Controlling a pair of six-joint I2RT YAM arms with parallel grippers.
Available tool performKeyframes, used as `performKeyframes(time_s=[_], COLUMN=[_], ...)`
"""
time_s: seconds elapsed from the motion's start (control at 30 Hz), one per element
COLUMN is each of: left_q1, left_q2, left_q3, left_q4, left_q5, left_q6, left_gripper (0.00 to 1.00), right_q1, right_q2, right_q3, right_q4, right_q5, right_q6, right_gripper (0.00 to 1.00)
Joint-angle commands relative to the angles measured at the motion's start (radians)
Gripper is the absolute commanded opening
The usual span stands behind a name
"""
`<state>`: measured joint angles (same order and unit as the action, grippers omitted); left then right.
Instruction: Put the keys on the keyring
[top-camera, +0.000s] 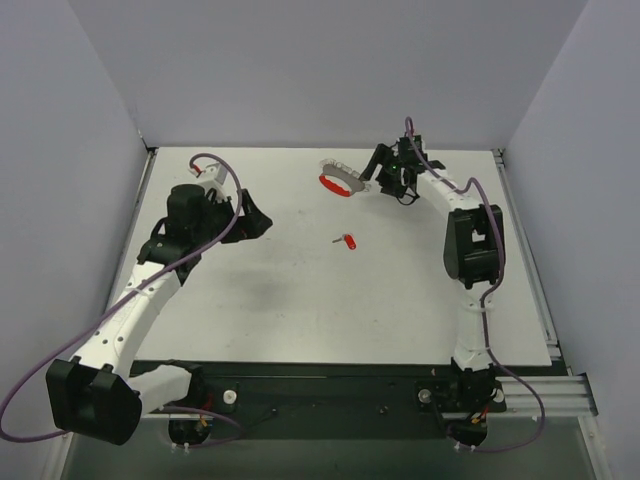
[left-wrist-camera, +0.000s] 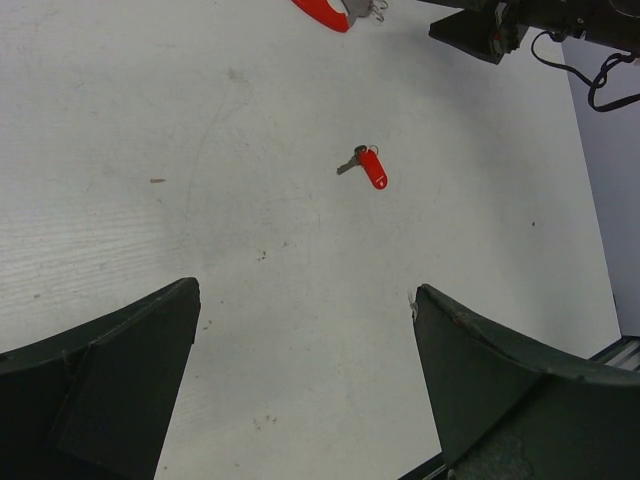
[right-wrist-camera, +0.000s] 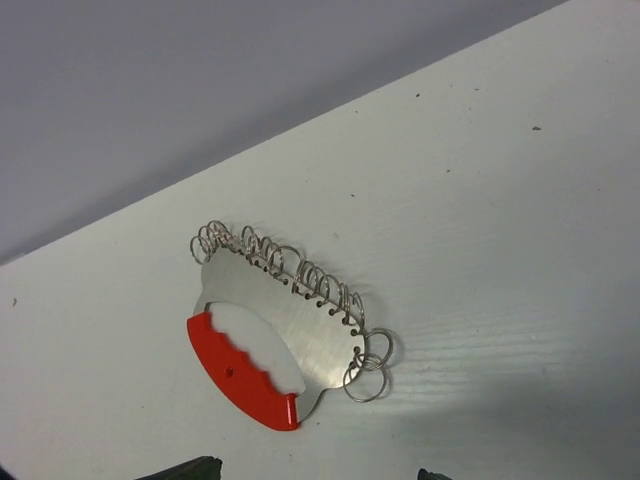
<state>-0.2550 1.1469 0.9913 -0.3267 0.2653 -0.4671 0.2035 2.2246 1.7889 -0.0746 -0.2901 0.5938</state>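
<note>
The key (top-camera: 348, 241) has a red plastic tag and a short silver shaft. It lies flat mid-table and shows in the left wrist view (left-wrist-camera: 372, 168), well ahead of my left gripper (left-wrist-camera: 304, 292), which is open and empty above the table. The keyring (right-wrist-camera: 285, 325) is a silver plate with a red scalloped arc and several small wire rings along its edge. It lies flat at the back of the table (top-camera: 340, 181). My right gripper (right-wrist-camera: 308, 472) is open and empty just short of it, with only the fingertips (right-wrist-camera: 185, 468) showing. From above, the right gripper (top-camera: 376, 172) sits right of the ring and the left gripper (top-camera: 258, 220) is at the left.
The white table (top-camera: 300, 300) is enclosed by grey walls at the back and sides. A metal rail (top-camera: 545, 330) runs along its right edge. The right arm and its cable show at the top right of the left wrist view (left-wrist-camera: 520, 20).
</note>
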Motion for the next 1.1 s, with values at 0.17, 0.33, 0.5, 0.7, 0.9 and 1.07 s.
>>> performKeyframes(time_s=[0.17,0.33,0.5,0.7,0.9,1.07], left_q1=[-0.013,-0.016,-0.017,-0.018,-0.016,-0.016], left_q2=[-0.003,-0.003,-0.004,0.013,0.008,0.007], left_q3=[0.023,0.009,0.006,0.009,0.001,-0.002], left_q4=[0.037,0.066,0.077,0.078,0.087,0.081], left_q5=[0.0,0.026,0.02,0.032,0.042,0.04], left_q6=[-0.018,-0.024,-0.022,-0.03,-0.042,-0.044], left_gripper=[0.98,0.97,0.98,0.97,0.98,0.97], right_q1=[-0.016,-0.036,-0.047,-0.055,-0.056,-0.058], right_q2=[0.099,0.168,0.21,0.259,0.299,0.331], right_q3=[0.144,0.196,0.201,0.237,0.253,0.276], right_q4=[-0.033,-0.03,-0.004,0.009,0.032,0.033], right_q5=[-0.035,-0.072,-0.072,-0.093,-0.127,-0.144], right_q6=[0.113,0.181,0.244,0.296,0.36,0.4], right_gripper=[0.68,0.54,0.5,0.43,0.39,0.36])
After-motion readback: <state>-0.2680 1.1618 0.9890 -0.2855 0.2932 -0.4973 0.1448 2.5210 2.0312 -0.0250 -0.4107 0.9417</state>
